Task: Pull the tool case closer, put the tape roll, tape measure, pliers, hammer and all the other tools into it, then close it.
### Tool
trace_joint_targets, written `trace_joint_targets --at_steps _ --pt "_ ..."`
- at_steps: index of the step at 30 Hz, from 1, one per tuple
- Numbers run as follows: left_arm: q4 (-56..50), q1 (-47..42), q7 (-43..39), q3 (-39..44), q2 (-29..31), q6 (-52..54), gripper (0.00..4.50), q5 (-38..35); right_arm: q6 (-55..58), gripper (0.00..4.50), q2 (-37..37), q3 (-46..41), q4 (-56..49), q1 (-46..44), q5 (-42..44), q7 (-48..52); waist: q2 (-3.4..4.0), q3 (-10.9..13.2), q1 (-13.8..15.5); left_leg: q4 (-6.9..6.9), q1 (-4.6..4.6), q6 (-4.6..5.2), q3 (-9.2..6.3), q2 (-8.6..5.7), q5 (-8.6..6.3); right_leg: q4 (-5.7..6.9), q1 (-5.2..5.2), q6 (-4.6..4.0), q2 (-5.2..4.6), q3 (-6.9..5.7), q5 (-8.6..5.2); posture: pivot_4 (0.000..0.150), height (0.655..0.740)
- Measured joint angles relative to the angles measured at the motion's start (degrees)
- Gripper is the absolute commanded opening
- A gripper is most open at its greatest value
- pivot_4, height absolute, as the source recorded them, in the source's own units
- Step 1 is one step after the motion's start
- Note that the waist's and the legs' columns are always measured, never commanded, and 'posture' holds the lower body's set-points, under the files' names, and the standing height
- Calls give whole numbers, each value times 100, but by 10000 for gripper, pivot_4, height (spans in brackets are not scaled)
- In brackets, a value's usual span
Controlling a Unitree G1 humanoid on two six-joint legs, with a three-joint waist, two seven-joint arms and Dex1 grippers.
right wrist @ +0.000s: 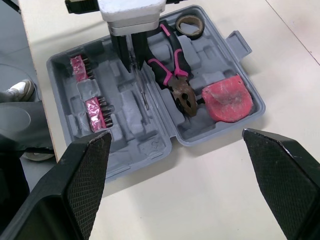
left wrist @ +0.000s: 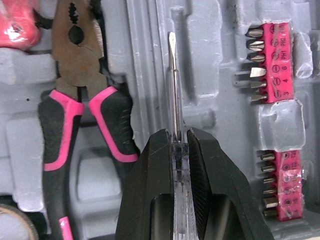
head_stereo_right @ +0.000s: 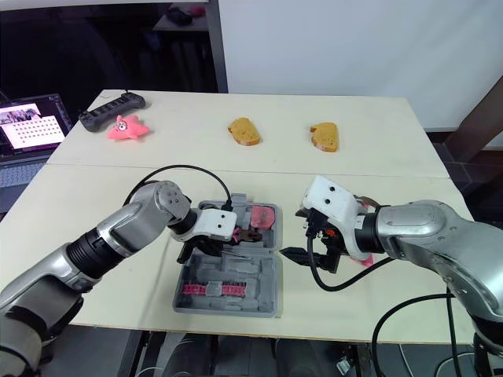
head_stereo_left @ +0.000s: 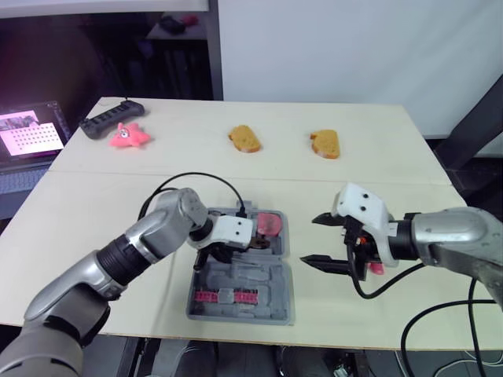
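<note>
The grey tool case lies open at the table's middle front. In its tray I see pink-handled pliers, a tape roll, a pink tape measure and pink bit holders. My left gripper hovers low over the case, shut on a clear-handled flat screwdriver whose shaft points along a long moulded slot beside the pliers. My right gripper stands wide open just right of the case, nothing between its fingers. A small pink object shows under the right wrist; what it is I cannot tell.
At the back of the table lie two pieces of bread, a pink star toy and a black controller. A laptop sits off the table's left. The front table edge runs just in front of the case.
</note>
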Motion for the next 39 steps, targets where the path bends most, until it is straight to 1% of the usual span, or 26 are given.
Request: trace_joint_targets --at_steps 3,11,20,31,39 --pt "-25 46 -19 -4 -80 39 182 -3 -30 45000 -33 6 2 0 -51 -2 0 0 2 2 0 0 0 0 0 0 2 0 0 -1 0 1500 7400" --pt "-196 98 -38 -26 -40 148 182 47 -128 45000 -113 33 3 43 -146 7 0 0 2 8 -1 5 0 0 -3 2 3 1 0 -1 0 1500 7400" --pt "-221 164 74 -28 -132 251 182 115 -233 45000 -167 152 28 73 -210 15 0 0 2 15 -1 7 0 0 -4 5 5 1 0 -1 0 1500 7400" --pt "-91 158 119 -62 -301 225 182 170 -298 45000 -165 385 168 -41 -343 4 2 -1 23 22 -1 7 0 0 -4 5 10 1 -1 -3 0 1500 7400" --pt "-71 154 120 -66 -390 266 182 245 -366 45000 -164 390 168 -41 -376 5 4 -3 59 28 -1 7 0 -1 -4 5 16 2 -2 -5 0 1500 7400"
